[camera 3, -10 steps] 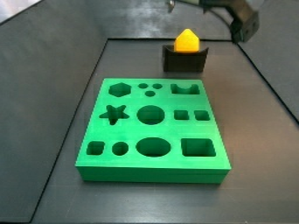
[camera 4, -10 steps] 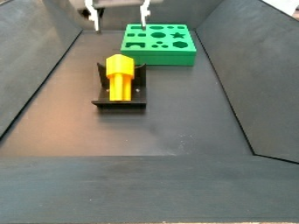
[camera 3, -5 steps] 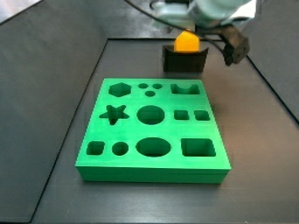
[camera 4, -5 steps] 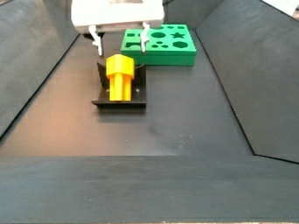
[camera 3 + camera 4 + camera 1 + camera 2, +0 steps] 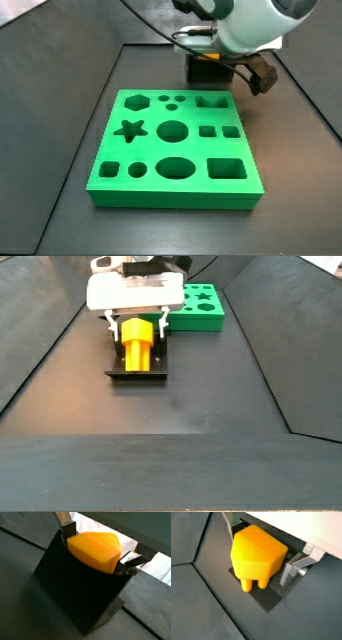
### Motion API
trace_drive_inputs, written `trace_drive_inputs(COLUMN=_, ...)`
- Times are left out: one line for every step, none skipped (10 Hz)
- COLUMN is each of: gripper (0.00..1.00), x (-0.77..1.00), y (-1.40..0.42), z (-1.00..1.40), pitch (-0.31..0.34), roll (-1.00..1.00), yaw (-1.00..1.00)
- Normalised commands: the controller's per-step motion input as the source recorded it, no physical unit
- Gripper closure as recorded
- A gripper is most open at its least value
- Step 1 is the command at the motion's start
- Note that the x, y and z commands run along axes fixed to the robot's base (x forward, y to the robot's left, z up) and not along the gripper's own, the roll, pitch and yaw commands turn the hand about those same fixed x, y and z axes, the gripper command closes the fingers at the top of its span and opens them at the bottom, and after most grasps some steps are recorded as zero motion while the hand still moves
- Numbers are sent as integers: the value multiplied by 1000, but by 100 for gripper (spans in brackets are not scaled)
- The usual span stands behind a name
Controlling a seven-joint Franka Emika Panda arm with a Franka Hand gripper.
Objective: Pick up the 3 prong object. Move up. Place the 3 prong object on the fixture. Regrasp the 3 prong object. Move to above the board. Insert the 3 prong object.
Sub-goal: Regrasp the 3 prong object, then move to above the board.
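Note:
The orange-yellow 3 prong object (image 5: pixel 138 346) lies on the dark fixture (image 5: pixel 136 376), prongs pointing away from the green board (image 5: pixel 207 321). My gripper (image 5: pixel 138 326) has come down over it, one silver finger on each side of its body, jaws open with small gaps. Both wrist views show the object (image 5: pixel 97 546) (image 5: pixel 254 554) between the fingers (image 5: pixel 67 531) (image 5: pixel 290 569), resting on the fixture (image 5: pixel 73 592). In a side view the gripper (image 5: pixel 221 62) hides the object, just behind the board (image 5: pixel 201 148).
The dark tray floor is bounded by sloping side walls (image 5: pixel 40 346). The board's cutouts include a star (image 5: pixel 130 128), a hexagon (image 5: pixel 134 100) and three small holes (image 5: pixel 171 100).
The gripper has come down from above the fixture until its fingers straddle the 3 prong object. The object and the fixture have not moved.

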Motion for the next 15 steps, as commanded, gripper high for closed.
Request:
trace_drive_inputs(gripper=0, x=25, y=-9, z=-184, pitch=4, roll=47, yaw=-3)
trace_drive_inputs(gripper=0, x=14, y=-14, z=-172, pitch=-2, roll=46, yaw=3)
trace_drive_inputs(gripper=0, x=14, y=-14, z=-172, pitch=-2, roll=46, yaw=7)
trace_drive_inputs(gripper=0, x=14, y=-14, z=-172, pitch=-2, roll=46, yaw=10)
trace_drive_inputs(gripper=0, x=14, y=-14, z=-171, pitch=-2, roll=46, yaw=11)
trace_drive_inputs(gripper=100, x=0, y=0, z=0, pitch=0, roll=0, yaw=0)
trace_drive_inputs(gripper=100, x=263, y=92, z=1000, pitch=219, roll=142, yaw=-187)
trace_drive_inputs(gripper=100, x=257, y=87, z=1000, pitch=236, roll=119, yaw=-158)
trace_drive_inputs(gripper=100, x=248, y=82, z=1000, pitch=249, roll=103, yaw=-110)
trace_drive_inputs(gripper=100, x=236, y=73, z=1000, pitch=270, roll=57, yaw=-11)
trace_drive_inputs(gripper=100, x=235, y=72, z=1000, pitch=280, roll=19, yaw=49)
trace_drive_inputs(gripper=100, x=230, y=62, z=1000, pitch=281, roll=-13, yaw=118)
trace_drive_inputs(gripper=100, x=225, y=58, z=1000, pitch=271, roll=-20, yaw=147)
trace_drive_inputs(gripper=100, x=215, y=46, z=1000, pitch=216, roll=-31, yaw=209)
trace_drive_inputs(gripper=100, x=208, y=41, z=1000, pitch=188, roll=-32, yaw=226)
